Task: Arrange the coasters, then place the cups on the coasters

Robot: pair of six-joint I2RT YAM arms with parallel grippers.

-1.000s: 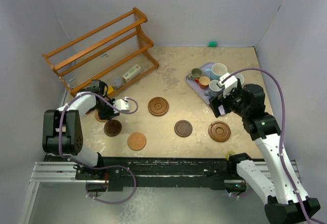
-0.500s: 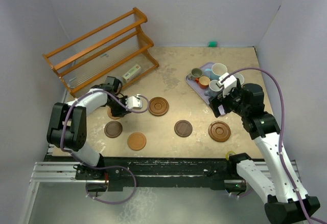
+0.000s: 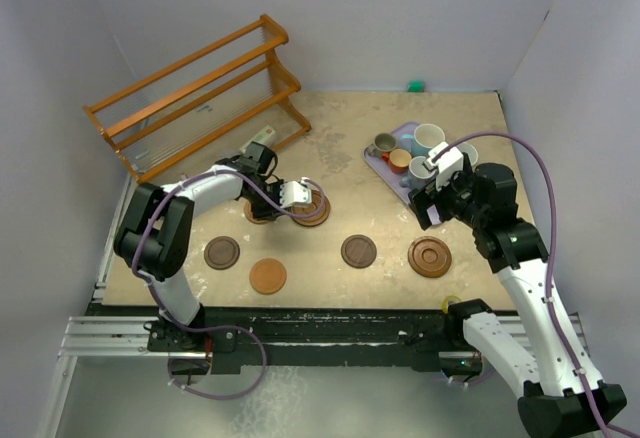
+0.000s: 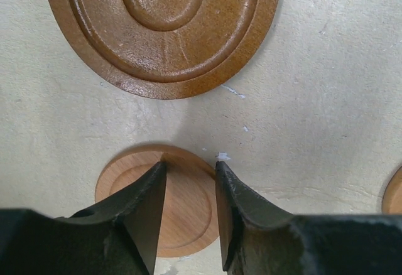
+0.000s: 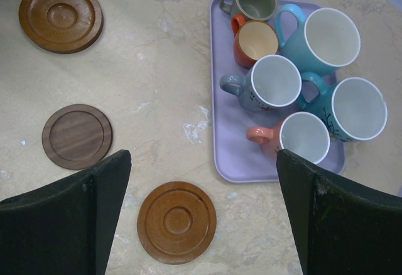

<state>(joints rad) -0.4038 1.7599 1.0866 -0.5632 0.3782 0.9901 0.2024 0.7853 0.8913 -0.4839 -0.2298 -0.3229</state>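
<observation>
Coaster (image 4: 122, 184), small and tan, is lying flat on the desk (image 4: 314, 99) just short of a larger ring-grooved coaster (image 4: 160, 24), with a strip of bare desk separating them. I am seeing the left hand (image 4: 190, 165) standing over it, fingers narrowed and tips against its top; I cannot tell whether they are clamping it. Four more coasters (image 3: 359, 251) are lying spread along the near side. Six cups (image 5: 276, 80) are sitting in the lavender tray (image 5: 232, 149). The right hand (image 5: 202, 156) is hanging above the desk beside that tray, spread wide, grasping nothing.
</observation>
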